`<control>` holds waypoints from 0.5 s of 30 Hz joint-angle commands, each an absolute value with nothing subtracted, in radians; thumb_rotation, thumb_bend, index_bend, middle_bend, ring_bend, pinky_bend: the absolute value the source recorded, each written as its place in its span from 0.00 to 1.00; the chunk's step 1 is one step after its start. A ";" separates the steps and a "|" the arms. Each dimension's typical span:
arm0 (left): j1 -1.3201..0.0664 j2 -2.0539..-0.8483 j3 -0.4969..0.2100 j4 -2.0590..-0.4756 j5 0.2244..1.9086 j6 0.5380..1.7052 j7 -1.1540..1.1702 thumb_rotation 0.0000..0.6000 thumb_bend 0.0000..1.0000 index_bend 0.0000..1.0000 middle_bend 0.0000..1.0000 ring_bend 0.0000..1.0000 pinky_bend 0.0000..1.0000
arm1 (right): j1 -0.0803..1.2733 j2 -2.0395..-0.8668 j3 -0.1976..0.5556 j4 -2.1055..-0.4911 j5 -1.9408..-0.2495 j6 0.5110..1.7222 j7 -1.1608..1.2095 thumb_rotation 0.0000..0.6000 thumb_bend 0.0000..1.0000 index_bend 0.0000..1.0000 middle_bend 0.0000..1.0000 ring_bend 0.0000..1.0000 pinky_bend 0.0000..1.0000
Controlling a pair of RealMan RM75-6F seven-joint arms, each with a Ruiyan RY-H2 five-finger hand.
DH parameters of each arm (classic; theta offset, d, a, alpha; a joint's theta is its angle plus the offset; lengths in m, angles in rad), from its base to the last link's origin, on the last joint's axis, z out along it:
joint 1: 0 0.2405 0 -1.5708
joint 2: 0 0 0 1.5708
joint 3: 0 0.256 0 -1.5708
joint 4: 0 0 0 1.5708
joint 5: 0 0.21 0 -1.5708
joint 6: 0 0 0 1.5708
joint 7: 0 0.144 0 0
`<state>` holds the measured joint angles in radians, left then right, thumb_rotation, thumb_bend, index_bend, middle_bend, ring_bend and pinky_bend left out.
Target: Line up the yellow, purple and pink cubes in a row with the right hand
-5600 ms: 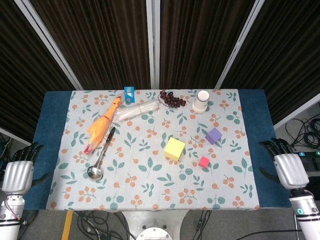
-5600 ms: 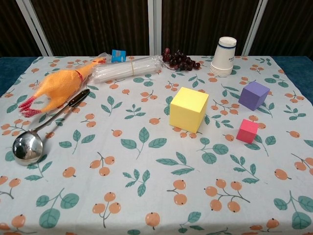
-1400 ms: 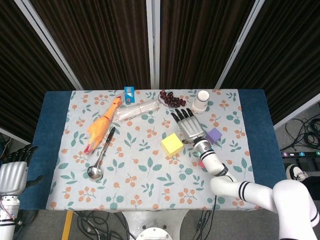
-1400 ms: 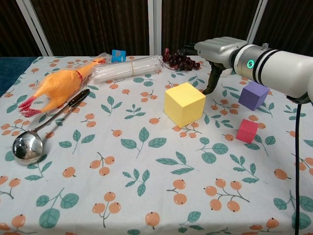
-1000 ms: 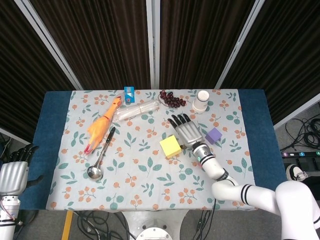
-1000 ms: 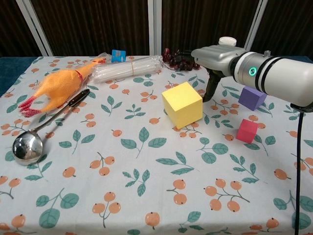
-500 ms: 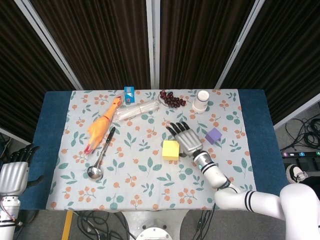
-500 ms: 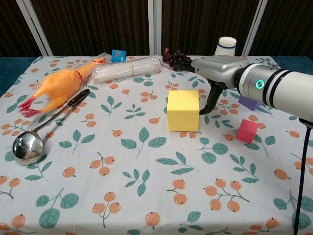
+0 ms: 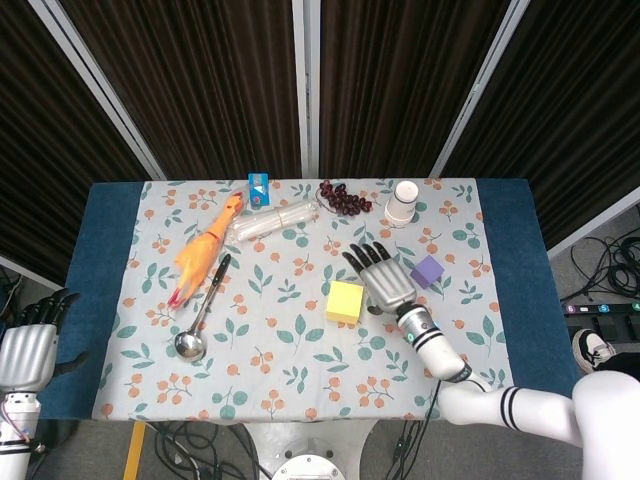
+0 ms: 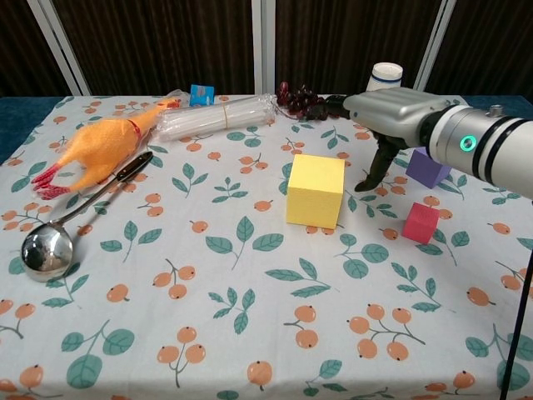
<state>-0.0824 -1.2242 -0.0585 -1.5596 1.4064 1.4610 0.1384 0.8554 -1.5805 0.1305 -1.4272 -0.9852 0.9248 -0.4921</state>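
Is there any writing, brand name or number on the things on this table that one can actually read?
None can be read.
Small blue box: a pale mark on its face, too small and blurred to read.
Paper cups: a dark band round the rim, no lettering visible.
Right hand and its arm: a green ring light, no words.
Yellow cube, purple cube, pink cube: plain faces.

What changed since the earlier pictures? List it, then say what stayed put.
The right hand came in from the table's right edge, reached beside the yellow cube and nudged it leftward and nearer the robot, turning it square; the hand holds nothing now. The purple cube, pink cube, rubber chicken, ladle and left hand stayed put.
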 commanded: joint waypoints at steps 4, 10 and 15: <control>-0.084 -1.224 -0.058 -1.562 1.406 1.457 0.141 1.00 0.09 0.22 0.23 0.18 0.21 | 0.806 -1.450 0.132 -1.481 -0.954 0.959 -0.498 1.00 0.12 0.11 0.07 0.00 0.00; -0.085 -1.222 -0.056 -1.575 1.412 1.460 0.151 1.00 0.09 0.22 0.23 0.18 0.21 | 0.785 -1.397 0.120 -1.458 -0.907 0.935 -0.504 1.00 0.17 0.19 0.13 0.00 0.00; -0.084 -1.218 -0.055 -1.587 1.415 1.464 0.163 1.00 0.09 0.22 0.23 0.18 0.21 | 0.791 -1.399 0.100 -1.404 -0.879 0.889 -0.528 1.00 0.18 0.21 0.14 0.00 0.00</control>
